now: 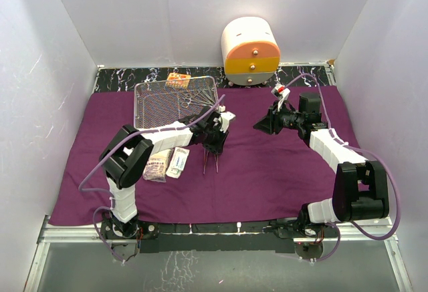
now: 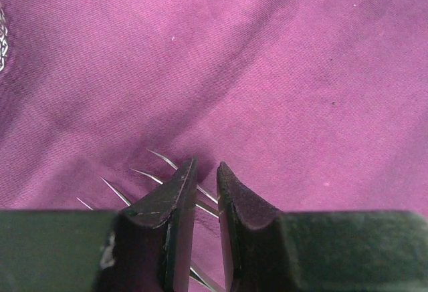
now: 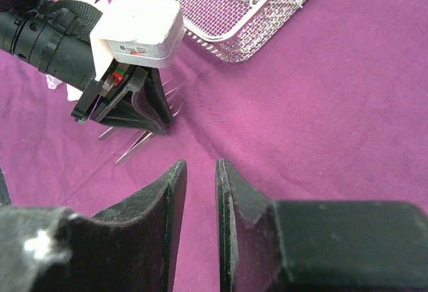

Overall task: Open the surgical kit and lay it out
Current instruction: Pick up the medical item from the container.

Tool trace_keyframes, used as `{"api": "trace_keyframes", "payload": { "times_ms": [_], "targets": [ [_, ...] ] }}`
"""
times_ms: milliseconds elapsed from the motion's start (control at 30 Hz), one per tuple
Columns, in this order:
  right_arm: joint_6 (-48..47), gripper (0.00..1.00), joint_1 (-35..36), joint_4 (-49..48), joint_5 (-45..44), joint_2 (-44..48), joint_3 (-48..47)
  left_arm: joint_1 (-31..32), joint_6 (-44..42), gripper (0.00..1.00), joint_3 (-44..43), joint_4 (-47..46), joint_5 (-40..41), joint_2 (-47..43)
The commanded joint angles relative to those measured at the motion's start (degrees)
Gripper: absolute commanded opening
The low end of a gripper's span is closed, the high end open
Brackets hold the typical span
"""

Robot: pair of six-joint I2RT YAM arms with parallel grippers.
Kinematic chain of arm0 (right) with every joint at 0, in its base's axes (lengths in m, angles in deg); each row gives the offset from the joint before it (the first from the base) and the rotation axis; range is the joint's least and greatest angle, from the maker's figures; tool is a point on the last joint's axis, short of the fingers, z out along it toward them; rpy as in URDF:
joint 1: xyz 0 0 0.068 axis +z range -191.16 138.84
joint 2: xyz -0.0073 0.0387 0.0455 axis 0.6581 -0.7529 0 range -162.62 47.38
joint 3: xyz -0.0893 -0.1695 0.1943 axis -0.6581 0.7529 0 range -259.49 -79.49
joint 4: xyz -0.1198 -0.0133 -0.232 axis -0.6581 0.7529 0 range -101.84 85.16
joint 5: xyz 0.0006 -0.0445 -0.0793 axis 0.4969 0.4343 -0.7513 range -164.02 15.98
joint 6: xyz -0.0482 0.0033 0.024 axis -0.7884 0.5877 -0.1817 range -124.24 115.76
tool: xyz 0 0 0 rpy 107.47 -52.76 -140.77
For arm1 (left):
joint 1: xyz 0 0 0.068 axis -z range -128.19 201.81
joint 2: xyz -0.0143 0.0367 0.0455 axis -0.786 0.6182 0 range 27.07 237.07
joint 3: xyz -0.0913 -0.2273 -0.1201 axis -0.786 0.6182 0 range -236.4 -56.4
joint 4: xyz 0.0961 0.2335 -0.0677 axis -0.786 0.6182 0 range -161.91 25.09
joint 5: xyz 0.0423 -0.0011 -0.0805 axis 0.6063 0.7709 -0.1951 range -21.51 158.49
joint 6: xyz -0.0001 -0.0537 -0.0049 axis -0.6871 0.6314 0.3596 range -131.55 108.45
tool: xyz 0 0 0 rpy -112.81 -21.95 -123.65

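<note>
- The purple cloth (image 1: pixel 281 178) was spread over the tabletop (image 1: pixel 127 78), with the wire-mesh tray (image 1: pixel 160 108) set on its far left part.
- The small packets (image 1: pixel 167 164) were laid on the cloth on the near side of the tray, just beside the left arm (image 1: pixel 167 135).
- The thin metal instruments (image 1: pixel 210 161) were located directly beneath the left fingers (image 2: pixel 177 198), just right of the packets (forceps or tweezers could not be determined).
- Their long axis was oriented roughly far-to-near, with the pointed tips fanned slightly and directed toward the far edge of the cloth.
- The left fingers were held close together with a narrow slit between them. Metal shafts were visible across that slit, but it could not be told whether they were clamped or merely lay underneath.
- The right fingers (image 3: pixel 167 198) were set slightly apart, with nothing between them. They were positioned to the right of the instruments, apart from them and aimed toward the left fingers.
- The left arm was judged the nearer one, so any placing of the instruments would be expected to fall to it.
</note>
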Motion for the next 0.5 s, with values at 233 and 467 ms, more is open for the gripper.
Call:
{"api": "trace_keyframes", "payload": {
  "times_ms": [233, 467],
  "targets": [
    [-0.92, 0.22, -0.23, -1.54, 0.47, 0.34, -0.85, 0.28, -0.97, 0.18, -1.02, -0.08, -2.7, -3.96],
    [-1.65, 0.23, -0.2, -0.91, -0.55, 1.18, -1.14, 0.2, -3.74, 0.2, -3.21, 2.2, -1.63, -7.66]
  ]
}}
